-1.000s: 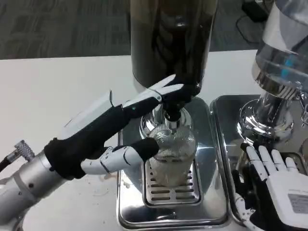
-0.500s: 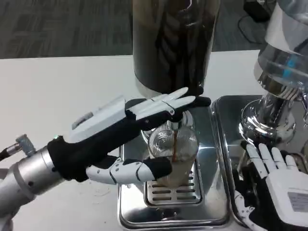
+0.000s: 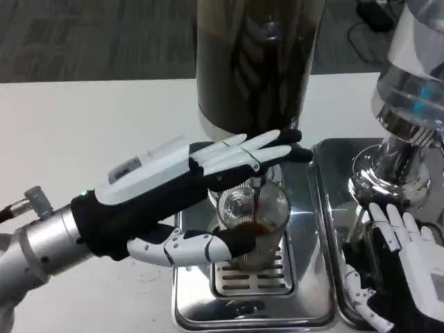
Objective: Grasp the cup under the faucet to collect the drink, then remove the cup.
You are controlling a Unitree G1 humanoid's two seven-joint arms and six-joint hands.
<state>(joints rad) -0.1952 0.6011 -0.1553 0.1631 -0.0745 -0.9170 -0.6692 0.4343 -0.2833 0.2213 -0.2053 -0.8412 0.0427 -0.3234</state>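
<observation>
Head view, filling stage. Compared with one second earlier, the left hand (image 3: pixel 177 191) has been lowered so that its upper fingers (image 3: pixel 260 149) now lie flat above the cup (image 3: pixel 251 218), at the faucet (image 3: pixel 255 179), while the thumb hangs free above the cup's near side; the cup is not held by the left hand. A thin dark stream, absent one second ago and first visible half a second ago, is seen falling from the faucet into the cup. From this it is judged that dispensing has been started and that collection is under way; removal is not yet due.

The cup, clear plastic, is stood on the slotted grille of the steel drip tray (image 3: pixel 305 305), directly under the faucet. A shallow layer of brown drink is gathered at its bottom; most of its volume is unfilled. The dark dispenser tank (image 3: pixel 257 62) behind appears well stocked.

The right hand (image 3: pixel 409 267) is rested over the neighbouring tray (image 3: pixel 329 177) on the worktop (image 3: pixel 83 132), fingers spread, holding nothing.
</observation>
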